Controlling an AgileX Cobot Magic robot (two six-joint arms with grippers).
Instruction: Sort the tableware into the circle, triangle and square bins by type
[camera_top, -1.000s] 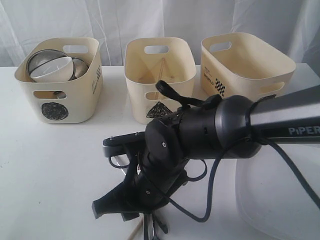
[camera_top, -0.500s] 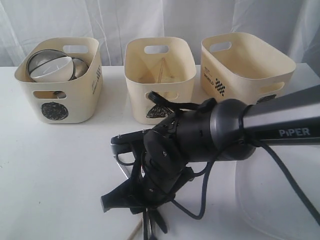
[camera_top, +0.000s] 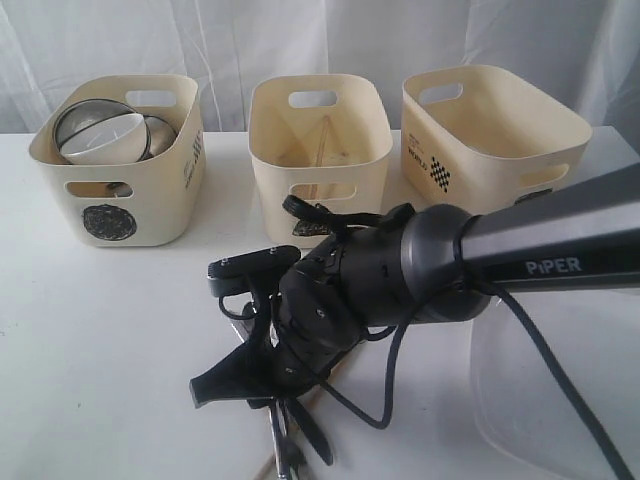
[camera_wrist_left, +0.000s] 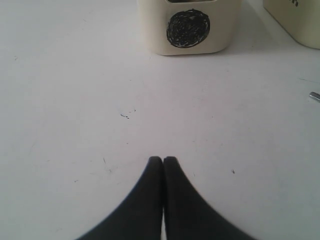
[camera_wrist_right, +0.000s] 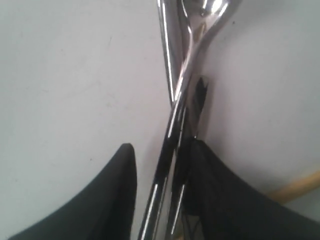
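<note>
My right gripper (camera_top: 288, 425) reaches across to the table's front middle and points down at the cutlery. In the right wrist view the right gripper (camera_wrist_right: 162, 150) is open, its jaws on either side of the crossed steel fork (camera_wrist_right: 194, 52) and knife (camera_wrist_right: 167, 60) lying on the table. A wooden chopstick (camera_wrist_right: 299, 186) lies beside them. The circle bin (camera_top: 120, 215) holds a steel bowl (camera_top: 80, 118), a white bowl (camera_top: 105, 140) and a steel mug (camera_top: 162, 132). The big white plate (camera_top: 545, 400) lies at the front right. My left gripper (camera_wrist_left: 163, 160) is shut and empty above bare table.
The triangle bin (camera_top: 320, 180) stands in the middle with a chopstick (camera_top: 322, 135) inside, and the square bin (camera_top: 490, 130) is at the back right. The right arm (camera_top: 520, 250) and its cable stretch over the table's front right.
The right arm's wrist has sunk lower and turned a little over the cutlery at the front edge. The bins and their contents have not moved.
</note>
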